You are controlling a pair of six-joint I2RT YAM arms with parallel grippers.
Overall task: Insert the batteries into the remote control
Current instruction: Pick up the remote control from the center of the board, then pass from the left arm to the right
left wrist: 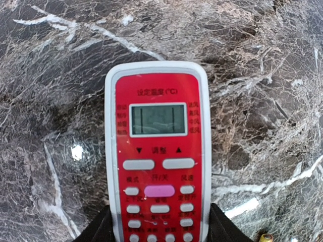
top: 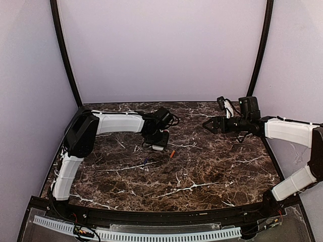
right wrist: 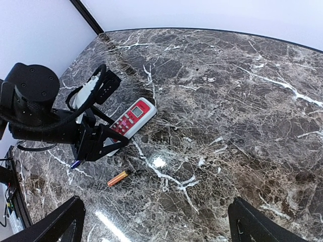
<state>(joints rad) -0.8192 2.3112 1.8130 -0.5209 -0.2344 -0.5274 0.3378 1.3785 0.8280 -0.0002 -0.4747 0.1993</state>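
One remote control [left wrist: 159, 151], Chinese labels, "(°C)" heading.

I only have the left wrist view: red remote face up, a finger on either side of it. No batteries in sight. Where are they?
Observer: The orange battery lies on the table, to the right of the remote control and apart from it.
Operator: And the second one?
Observer: The dark blue battery lies on the remote's left, nearer the arm bases.
Operator: Is the right arm free?
Observer: Yes. The right gripper hangs open over the table's right side, holding nothing.
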